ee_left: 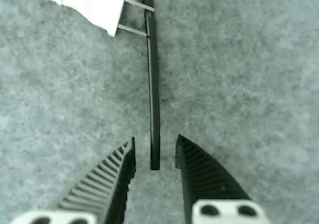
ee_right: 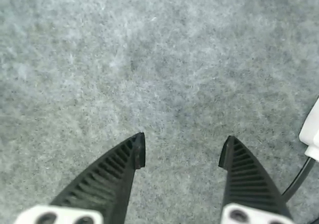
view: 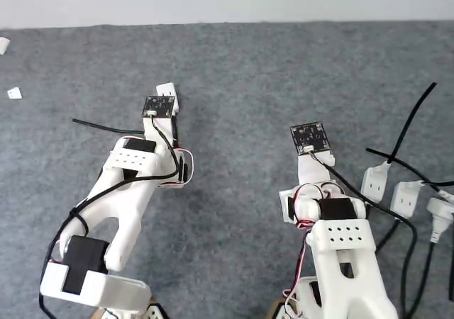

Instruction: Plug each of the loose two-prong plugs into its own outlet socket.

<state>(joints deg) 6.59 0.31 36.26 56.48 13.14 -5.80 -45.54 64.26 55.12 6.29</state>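
From above, a white outlet socket lies on the grey worktop point(view: 248, 71) by my left arm's tip. Left wrist: my left pincer point(ee_left: 154, 154) is spread astride a black cable point(ee_left: 154, 84) end. Right wrist: my right pincer point(ee_right: 182, 154) is spread, holding nothing.

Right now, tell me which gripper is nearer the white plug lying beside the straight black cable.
Left. The left gripper is open around the black cable, just short of the plug; the right gripper hangs over bare carpet, farther off.

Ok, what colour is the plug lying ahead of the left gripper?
The plug is white, with two silvery metal prongs. The left wrist view shows it best.
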